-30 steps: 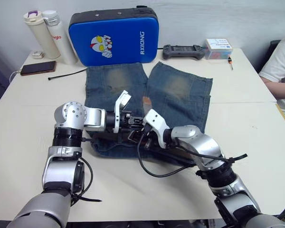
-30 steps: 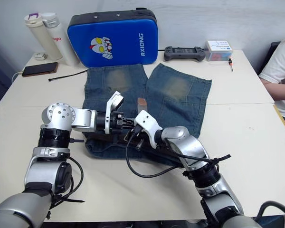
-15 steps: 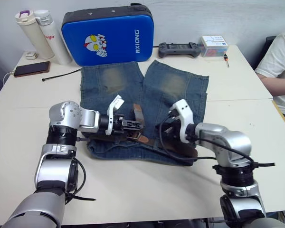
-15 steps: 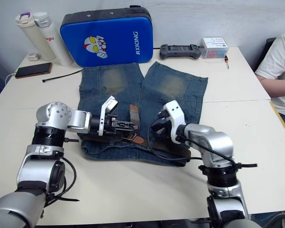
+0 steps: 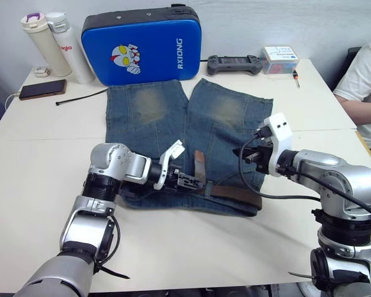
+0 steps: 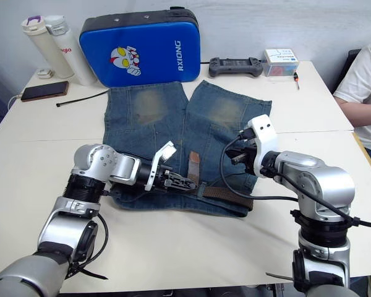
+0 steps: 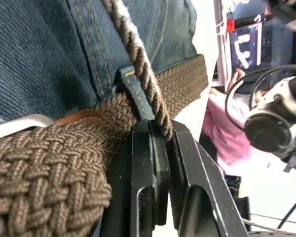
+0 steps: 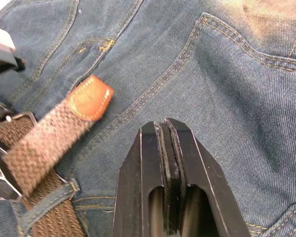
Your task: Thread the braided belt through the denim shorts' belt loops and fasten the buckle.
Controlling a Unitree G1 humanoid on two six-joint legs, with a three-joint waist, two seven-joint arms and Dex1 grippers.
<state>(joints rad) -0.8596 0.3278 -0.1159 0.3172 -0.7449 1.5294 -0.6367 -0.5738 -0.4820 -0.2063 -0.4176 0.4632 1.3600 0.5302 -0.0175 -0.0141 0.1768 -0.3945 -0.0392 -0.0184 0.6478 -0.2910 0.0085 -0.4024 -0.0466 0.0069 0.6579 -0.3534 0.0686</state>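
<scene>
— So where is the belt (image 5: 232, 193) lying from us right now?

— We are seeing it running along the waistband of the shorts (image 5: 173, 117), its long axis going roughly from 9 to 3 o'clock, with the tan tip (image 5: 200, 162) sticking up toward 12 from near the buckle (image 8: 15, 120).

— Which hand is nearer?

— Our left gripper (image 5: 188, 181) is sitting right at the buckle end, its fingers pressed together and pinching the belt beside a loop (image 7: 133, 85). Our right gripper (image 5: 250, 155) is hanging at about 2 o'clock from the tip, above the denim, fingers closed on nothing.

— And how is the belt looking?

— We are looking at dark-brown braid, already passing under at least two loops. We are judging the fastening as the step in hand, the tip still loose.
</scene>
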